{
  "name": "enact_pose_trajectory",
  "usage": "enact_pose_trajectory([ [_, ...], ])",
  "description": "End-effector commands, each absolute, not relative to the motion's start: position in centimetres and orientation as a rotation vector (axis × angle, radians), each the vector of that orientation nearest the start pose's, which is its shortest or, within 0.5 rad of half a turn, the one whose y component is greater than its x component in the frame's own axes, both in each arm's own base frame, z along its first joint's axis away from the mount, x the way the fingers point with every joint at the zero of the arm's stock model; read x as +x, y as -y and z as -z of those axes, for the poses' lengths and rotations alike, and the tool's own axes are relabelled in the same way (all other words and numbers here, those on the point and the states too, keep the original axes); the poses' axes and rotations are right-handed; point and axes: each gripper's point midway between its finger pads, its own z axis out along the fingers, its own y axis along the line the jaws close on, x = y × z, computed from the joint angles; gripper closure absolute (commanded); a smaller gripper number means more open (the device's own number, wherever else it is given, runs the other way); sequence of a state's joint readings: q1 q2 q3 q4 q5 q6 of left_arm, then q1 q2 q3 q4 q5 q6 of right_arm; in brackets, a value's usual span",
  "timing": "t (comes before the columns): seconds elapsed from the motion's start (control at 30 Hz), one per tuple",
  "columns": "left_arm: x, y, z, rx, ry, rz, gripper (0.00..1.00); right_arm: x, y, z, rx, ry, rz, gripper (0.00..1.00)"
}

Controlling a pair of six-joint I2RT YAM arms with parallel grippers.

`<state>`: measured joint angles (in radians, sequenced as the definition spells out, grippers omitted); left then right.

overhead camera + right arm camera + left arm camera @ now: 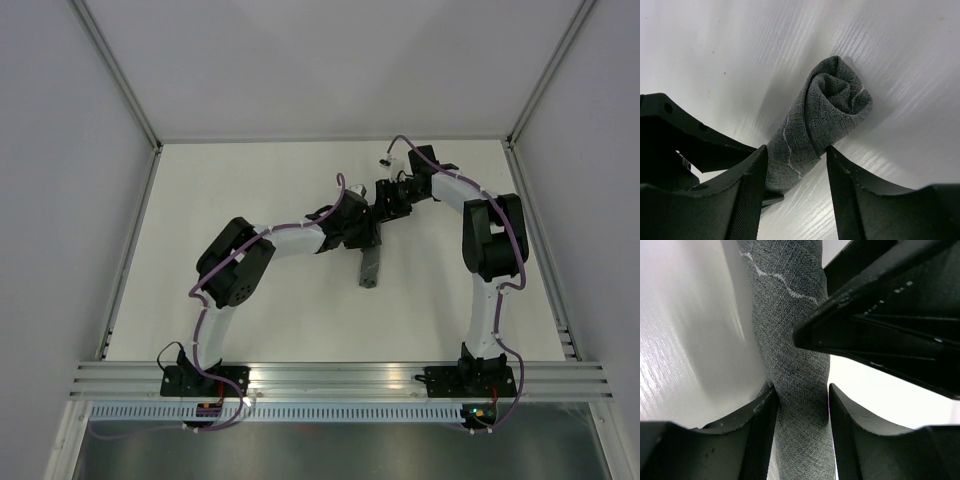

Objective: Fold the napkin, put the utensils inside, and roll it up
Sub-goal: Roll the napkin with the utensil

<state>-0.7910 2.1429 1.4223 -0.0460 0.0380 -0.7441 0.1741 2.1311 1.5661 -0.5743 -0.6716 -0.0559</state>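
Pinning rolled napkin [837, 97] | left gripper [802, 395] clenched on it to hold roll tight | right gripper [796, 157] straddles far end, grip unclear

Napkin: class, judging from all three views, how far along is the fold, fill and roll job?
Done: the napkin is already a tight roll, its spiral end showing in the right wrist view. In hand: the left gripper pinches the roll. The right gripper straddles it, but its grip is unclear. Left: let go and withdraw. No utensils are visible, so whether they sit inside cannot be told.
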Motion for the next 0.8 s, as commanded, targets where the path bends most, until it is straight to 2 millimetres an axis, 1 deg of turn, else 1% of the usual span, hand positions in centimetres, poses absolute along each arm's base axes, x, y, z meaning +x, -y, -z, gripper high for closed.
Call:
enact_pose_trajectory([
  [0.0,28.3,35.4,7.2,0.209,-2.844,0.502,0.48,43.2,-18.5,-4.0,-0.505,-2.557,-0.899,0.44],
  [0.2,28.2,35.9,7.1,0.235,-2.828,0.55,0.44,43.5,-17.9,-3.6,-0.506,-2.564,-0.828,0.51],
  [0.27,28.4,36.1,6.7,0.237,-2.808,0.567,0.44,43.5,-17.9,-3.5,-0.509,-2.569,-0.818,0.56],
  [0.3,28.5,36.2,6.6,0.241,-2.8,0.573,0.43,43.5,-17.8,-3.5,-0.507,-2.572,-0.812,0.62],
  [0.43,28.8,36.3,5.8,0.241,-2.751,0.603,0.42,43.6,-17.4,-3.3,-0.508,-2.58,-0.778,0.65],
  [0.63,28.7,36.3,5.5,0.239,-2.711,0.64,0.41,43.8,-17.3,-3.1,-0.51,-2.588,-0.744,0.69],
  [0.77,28.8,35.8,5.4,0.212,-2.699,0.621,0.4,44.0,-17.2,-3.1,-0.52,-2.588,-0.718,0.7],
])
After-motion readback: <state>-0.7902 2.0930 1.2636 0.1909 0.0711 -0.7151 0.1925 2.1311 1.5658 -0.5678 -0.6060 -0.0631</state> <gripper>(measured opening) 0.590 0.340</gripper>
